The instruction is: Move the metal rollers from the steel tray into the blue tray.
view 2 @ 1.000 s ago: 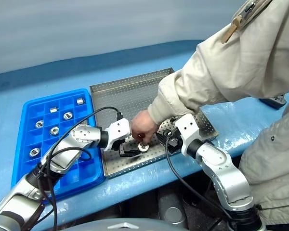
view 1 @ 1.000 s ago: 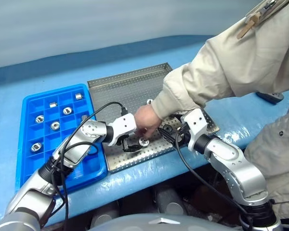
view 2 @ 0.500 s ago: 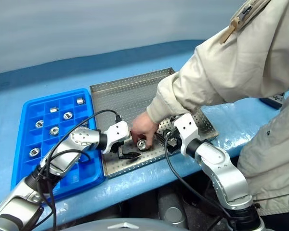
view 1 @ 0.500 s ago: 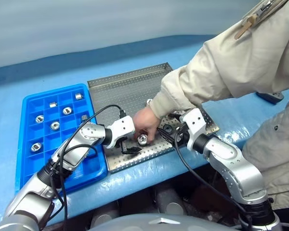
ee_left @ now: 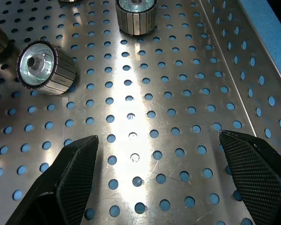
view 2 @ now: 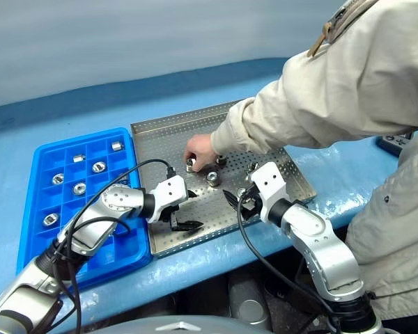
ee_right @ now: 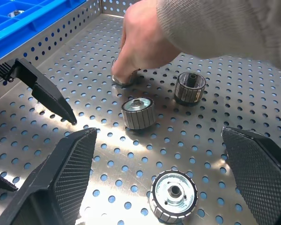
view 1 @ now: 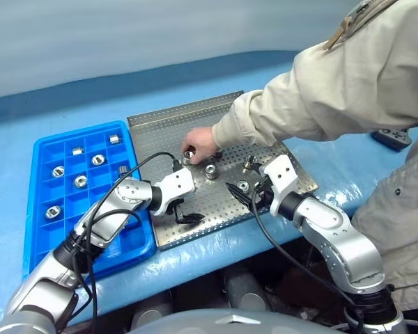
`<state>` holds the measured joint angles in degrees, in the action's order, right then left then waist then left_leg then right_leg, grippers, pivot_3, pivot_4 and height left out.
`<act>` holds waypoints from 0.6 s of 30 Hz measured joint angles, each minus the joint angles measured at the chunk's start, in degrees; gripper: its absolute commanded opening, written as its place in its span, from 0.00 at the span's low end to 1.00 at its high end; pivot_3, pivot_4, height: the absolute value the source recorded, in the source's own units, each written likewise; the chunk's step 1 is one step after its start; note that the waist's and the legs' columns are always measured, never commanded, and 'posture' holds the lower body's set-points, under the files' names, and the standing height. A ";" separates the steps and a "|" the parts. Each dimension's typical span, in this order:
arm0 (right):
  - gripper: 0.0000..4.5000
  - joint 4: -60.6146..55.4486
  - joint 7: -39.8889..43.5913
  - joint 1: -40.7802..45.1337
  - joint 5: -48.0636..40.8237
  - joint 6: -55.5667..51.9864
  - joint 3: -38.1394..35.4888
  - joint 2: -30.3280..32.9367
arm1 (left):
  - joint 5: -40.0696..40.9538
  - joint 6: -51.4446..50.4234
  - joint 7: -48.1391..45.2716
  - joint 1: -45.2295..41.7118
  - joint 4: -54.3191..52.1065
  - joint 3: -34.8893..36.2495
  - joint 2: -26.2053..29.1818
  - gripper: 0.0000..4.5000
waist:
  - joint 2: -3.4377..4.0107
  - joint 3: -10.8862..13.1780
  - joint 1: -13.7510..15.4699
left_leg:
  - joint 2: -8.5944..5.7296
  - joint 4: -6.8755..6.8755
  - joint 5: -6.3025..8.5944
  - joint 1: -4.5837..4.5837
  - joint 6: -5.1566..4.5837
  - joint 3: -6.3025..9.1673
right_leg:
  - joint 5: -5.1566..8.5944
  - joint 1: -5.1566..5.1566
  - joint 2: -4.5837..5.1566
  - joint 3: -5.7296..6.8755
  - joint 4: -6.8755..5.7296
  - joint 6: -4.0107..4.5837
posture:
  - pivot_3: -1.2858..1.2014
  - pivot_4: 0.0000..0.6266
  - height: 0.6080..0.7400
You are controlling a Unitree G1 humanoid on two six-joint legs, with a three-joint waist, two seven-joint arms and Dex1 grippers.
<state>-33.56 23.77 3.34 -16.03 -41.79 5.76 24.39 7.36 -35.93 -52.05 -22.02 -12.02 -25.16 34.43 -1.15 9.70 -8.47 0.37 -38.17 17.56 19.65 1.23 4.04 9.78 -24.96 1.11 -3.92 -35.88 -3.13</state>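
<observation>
On the left, the bright blue plastic tray with little square boxes (view 1: pixel 83 188) is already holding a few rollers, and the left gripper (view 1: pixel 187 212) is hanging wide open and empty over the near part of the big silver metal tray full of holes (view 1: pixel 167 129). In the middle of that tray, a person's hand (view 1: pixel 198 142) is touching one of the small shiny metal rollers (view 1: pixel 211 170), so a gripper reaching in now could be bumping the hand. On the right, the right gripper (view 1: pixel 238 195) is also waiting wide open and empty, and a knocked roller could be rolling away.
</observation>
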 measured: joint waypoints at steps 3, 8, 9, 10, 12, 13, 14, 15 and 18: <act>1.00 0.08 0.01 0.07 0.02 0.03 0.13 -0.15 | 0.23 -0.09 0.47 0.35 -0.02 0.99 -0.16 0.99 | 0.00 0.00 0.02 | 0.00 0.00 0.00 0.00 0.00 0.01 | 0.00 0.00 0.00 0.01 0.00 0.00 | 0.45 0.24 1.00; 1.00 0.76 0.01 0.24 0.06 0.23 0.48 -0.39 | 1.69 0.33 1.87 0.69 -0.57 4.37 -2.15 0.99 | 0.00 0.00 0.21 | 0.00 -0.01 0.00 0.01 0.00 0.00 | -0.01 -0.01 0.01 0.00 0.00 -0.02 | 0.45 0.24 1.00; 1.00 0.93 0.02 0.33 0.07 0.25 0.50 -0.40 | 1.87 0.62 2.52 0.65 -0.57 5.13 -3.01 0.99 | 0.00 0.00 0.31 | 0.00 -0.03 0.00 0.01 0.00 0.01 | -0.02 0.00 0.01 0.01 0.01 -0.04 | 0.45 0.24 1.00; 1.00 1.03 0.02 0.42 0.09 0.28 0.53 -0.41 | 2.13 1.25 3.91 0.61 -0.46 6.41 -4.52 0.99 | 0.00 0.00 0.40 | -0.01 -0.03 0.00 0.01 0.00 0.01 | -0.08 0.01 0.02 0.01 0.01 -0.13 | 0.45 0.24 1.00; 1.00 1.16 0.03 0.68 0.11 0.31 0.64 -0.46 | 2.12 2.26 6.91 -0.09 0.27 8.42 -6.83 0.99 | 0.00 0.00 0.58 | -0.01 -0.05 0.00 0.01 0.00 0.01 | -0.14 0.01 0.01 0.01 0.00 -0.22 | 0.45 0.24 1.00; 1.00 1.22 0.03 0.80 0.13 0.36 0.65 -0.47 | 1.87 2.90 8.84 -0.83 1.10 9.48 -7.82 0.99 | 0.00 0.00 0.65 | -0.01 -0.05 0.00 -0.01 0.00 0.01 | -0.14 0.04 0.01 0.01 -0.01 -0.22 | 0.45 0.24 1.00; 1.00 1.30 0.03 0.95 0.15 0.38 0.68 -0.50 | 1.51 3.57 10.87 -1.66 1.97 10.65 -8.83 0.99 | 0.00 0.00 0.72 | -0.01 -0.05 0.00 -0.01 0.00 0.02 | -0.14 0.05 0.00 0.01 -0.01 -0.22 | 0.45 0.24 1.00; 1.00 1.31 0.03 1.03 0.16 0.41 0.71 -0.55 | 1.20 4.13 12.15 -2.16 2.63 11.50 -9.41 0.99 | 0.00 0.00 0.75 | -0.01 -0.05 0.00 -0.01 0.00 0.02 | -0.14 0.08 0.00 0.01 -0.01 -0.23 | 0.45 0.24 1.00; 1.00 1.44 0.04 1.29 0.20 0.50 0.99 -0.60 | -1.18 6.21 18.23 -4.18 6.36 13.84 -11.77 0.99 | 0.00 0.00 0.82 | -0.02 -0.04 0.00 -0.03 0.00 0.02 | -0.16 0.19 0.01 0.01 0.02 -0.25 | 0.45 0.24 1.00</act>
<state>-32.12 23.81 4.63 -15.83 -41.29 6.75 23.79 6.18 -29.72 -33.82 -26.20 -5.67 -11.32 22.66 -1.15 9.70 -7.65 0.35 -38.22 17.56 19.62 1.23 4.06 9.62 -24.77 1.11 -3.91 -35.85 -3.38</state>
